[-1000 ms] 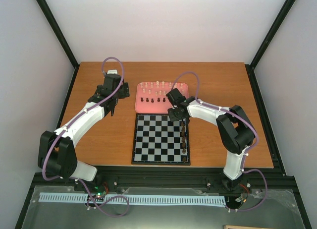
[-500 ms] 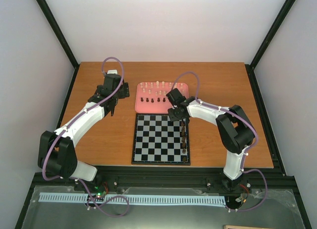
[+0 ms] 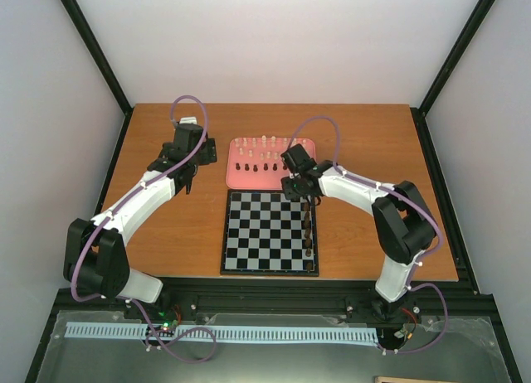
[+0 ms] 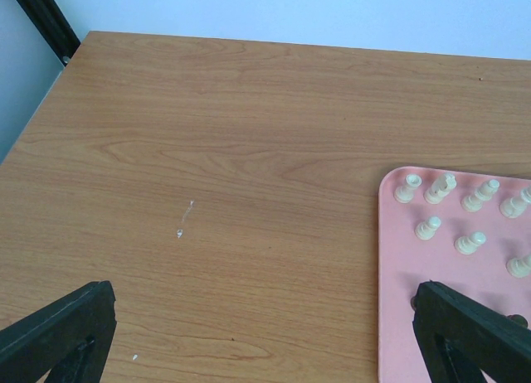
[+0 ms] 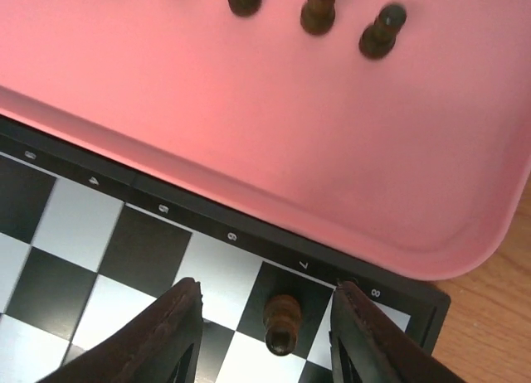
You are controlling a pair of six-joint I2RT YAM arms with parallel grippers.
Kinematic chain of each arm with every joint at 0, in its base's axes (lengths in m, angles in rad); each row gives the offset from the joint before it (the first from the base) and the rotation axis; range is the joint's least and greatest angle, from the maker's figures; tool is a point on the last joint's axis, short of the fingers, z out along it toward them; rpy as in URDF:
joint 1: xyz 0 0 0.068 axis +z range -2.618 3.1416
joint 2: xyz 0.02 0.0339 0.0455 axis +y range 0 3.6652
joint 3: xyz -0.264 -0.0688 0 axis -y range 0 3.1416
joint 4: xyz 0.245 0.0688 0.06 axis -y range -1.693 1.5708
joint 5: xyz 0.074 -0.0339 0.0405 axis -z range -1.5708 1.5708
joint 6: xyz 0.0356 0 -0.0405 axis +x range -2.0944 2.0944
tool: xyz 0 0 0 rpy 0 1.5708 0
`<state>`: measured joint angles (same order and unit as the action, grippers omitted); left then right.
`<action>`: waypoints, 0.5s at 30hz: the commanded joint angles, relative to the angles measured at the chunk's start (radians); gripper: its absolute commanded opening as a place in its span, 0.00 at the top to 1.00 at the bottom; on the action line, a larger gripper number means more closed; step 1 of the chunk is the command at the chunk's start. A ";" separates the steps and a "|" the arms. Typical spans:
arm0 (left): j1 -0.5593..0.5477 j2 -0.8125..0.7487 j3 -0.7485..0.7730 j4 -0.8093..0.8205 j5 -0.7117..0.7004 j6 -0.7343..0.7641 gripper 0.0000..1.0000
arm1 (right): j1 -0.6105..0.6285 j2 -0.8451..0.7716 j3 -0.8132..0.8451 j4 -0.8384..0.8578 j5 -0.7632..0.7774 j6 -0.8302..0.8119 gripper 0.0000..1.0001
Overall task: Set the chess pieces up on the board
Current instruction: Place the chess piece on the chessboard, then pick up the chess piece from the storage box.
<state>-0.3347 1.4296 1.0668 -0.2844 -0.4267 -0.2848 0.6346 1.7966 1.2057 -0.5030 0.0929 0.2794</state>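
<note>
The board point(image 3: 257, 234) lies at the table's middle front, with a column of dark chess pieces point(image 3: 310, 234) along its right side. In the right wrist view my right gripper point(image 5: 270, 333) stands open over the board's point(image 5: 99, 225) far right corner. A dark piece point(image 5: 282, 323) stands upright on a black square between its fingers point(image 5: 178, 325), touching neither. More dark pieces point(image 5: 318, 10) stand in the pink tray point(image 5: 290, 134) just beyond. My left gripper point(image 4: 265, 341) is open over bare wood, left of the tray point(image 4: 398, 317) and its cream pieces point(image 4: 427, 227).
The pink tray point(image 3: 241, 177) sits directly behind the board, holding cream pieces point(image 3: 264, 141) at the back and dark ones point(image 3: 253, 167) nearer. Black frame posts point(image 3: 436, 151) run along the table's sides. The left arm point(image 3: 149, 192) reaches over the wood left of the tray.
My right gripper has opened and let go of the dark piece, which now stands on the board. The right arm's elbow has shifted slightly right. The left arm is unchanged.
</note>
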 commanded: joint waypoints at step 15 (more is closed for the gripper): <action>0.002 -0.011 0.021 0.024 -0.007 -0.004 0.00 | -0.083 0.220 0.334 -0.035 0.036 -0.033 0.57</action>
<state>-0.3347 1.4296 1.0668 -0.2844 -0.4263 -0.2848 0.5903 1.9511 1.4811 -0.5091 0.1059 0.2581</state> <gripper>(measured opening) 0.998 0.435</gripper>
